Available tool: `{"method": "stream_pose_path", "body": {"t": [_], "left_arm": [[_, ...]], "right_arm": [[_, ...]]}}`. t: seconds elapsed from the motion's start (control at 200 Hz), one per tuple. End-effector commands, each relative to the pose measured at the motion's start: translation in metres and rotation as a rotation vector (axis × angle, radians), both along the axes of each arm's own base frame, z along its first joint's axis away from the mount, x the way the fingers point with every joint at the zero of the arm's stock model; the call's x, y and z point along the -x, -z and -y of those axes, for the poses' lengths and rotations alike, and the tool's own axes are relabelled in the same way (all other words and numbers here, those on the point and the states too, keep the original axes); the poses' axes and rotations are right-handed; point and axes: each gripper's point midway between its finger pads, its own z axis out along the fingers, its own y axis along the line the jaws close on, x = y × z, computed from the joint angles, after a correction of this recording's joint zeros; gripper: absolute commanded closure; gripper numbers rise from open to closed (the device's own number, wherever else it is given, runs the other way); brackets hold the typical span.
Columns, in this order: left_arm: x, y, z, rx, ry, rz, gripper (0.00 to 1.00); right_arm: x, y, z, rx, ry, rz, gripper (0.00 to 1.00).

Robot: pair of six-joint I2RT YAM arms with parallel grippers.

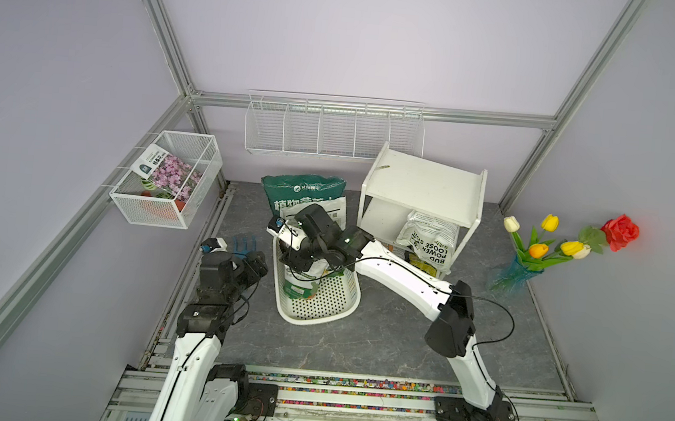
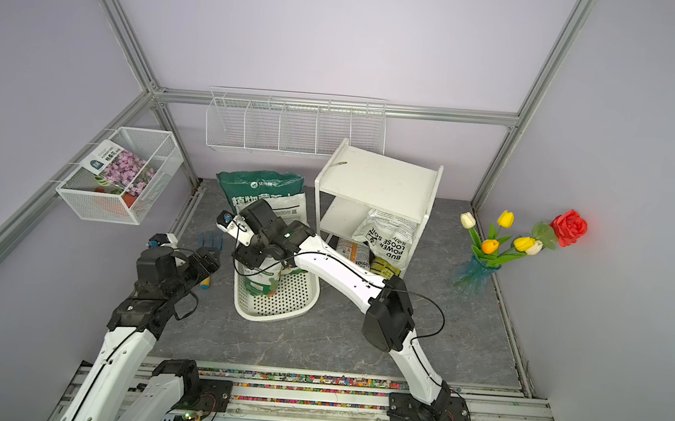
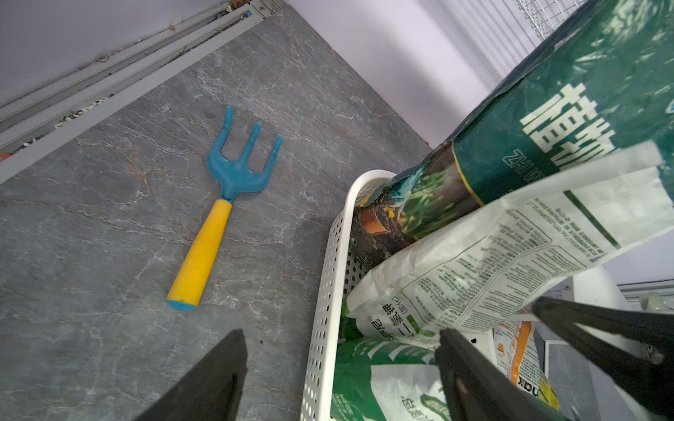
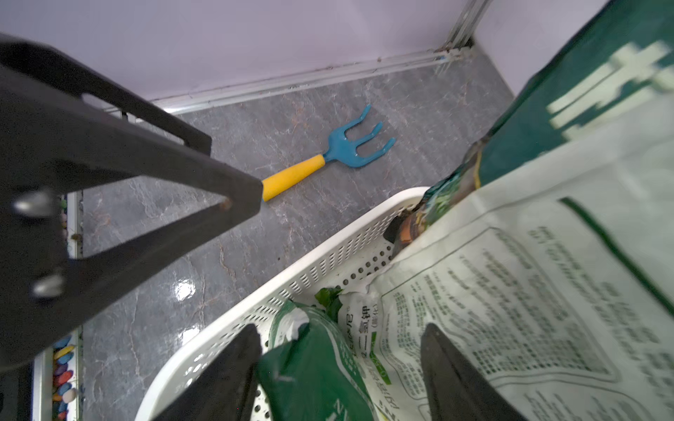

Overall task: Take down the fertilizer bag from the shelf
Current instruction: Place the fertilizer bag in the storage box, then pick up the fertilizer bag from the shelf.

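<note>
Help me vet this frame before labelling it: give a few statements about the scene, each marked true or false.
1. The garden fork lies on the table, outside the white basket. True.
2. The right tool is shut on a bag. False: its jaws stand open over the basket.
3. A bag lies on the top board of the shelf. False: the white printed bag sits lower, under that board.
4. The mesh box holds a packet printed with pink flowers. True.
5. The left tool holds the fork. False: it is open and empty.
</note>
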Motion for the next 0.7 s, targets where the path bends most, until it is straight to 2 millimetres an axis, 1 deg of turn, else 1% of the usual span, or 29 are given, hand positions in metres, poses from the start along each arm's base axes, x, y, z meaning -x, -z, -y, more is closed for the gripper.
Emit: {"method": "stream_pose_path", "body": {"t": [0.0, 0.16, 0.24, 0.295, 0.38, 0.515, 0.59, 0.695], "left_arm": [[-0.007, -0.012, 0.006, -0.001, 0.041, 0.020, 0.15], [-0.014, -0.013, 0.014, 0.016, 0.088, 0.012, 0.15], [-0.018, -0.019, 0.022, 0.032, 0.132, 0.019, 0.15], [-0.020, -0.027, 0.031, 0.039, 0.188, 0.040, 0.15], [-0.024, -0.035, 0.044, 0.063, 0.262, 0.048, 0.16], [-0.030, -0.046, 0.053, 0.070, 0.321, 0.047, 0.16], [-0.034, -0.053, 0.058, 0.066, 0.338, 0.063, 0.17], [-0.041, -0.064, 0.069, 0.056, 0.375, 0.080, 0.16]], "right_arm": [[-0.012, -0.056, 0.018, -0.099, 0.035, 0.081, 0.28], [-0.013, -0.075, 0.038, -0.086, 0.050, 0.151, 0.28], [-0.012, -0.083, 0.047, -0.076, 0.061, 0.185, 0.28], [-0.013, -0.089, 0.056, -0.064, 0.081, 0.208, 0.28], [-0.011, -0.092, 0.072, -0.023, 0.097, 0.239, 0.28], [-0.008, -0.091, 0.108, 0.063, 0.139, 0.280, 0.29], [-0.006, -0.086, 0.133, 0.125, 0.166, 0.293, 0.29], [-0.004, -0.073, 0.168, 0.215, 0.209, 0.302, 0.30]]}}
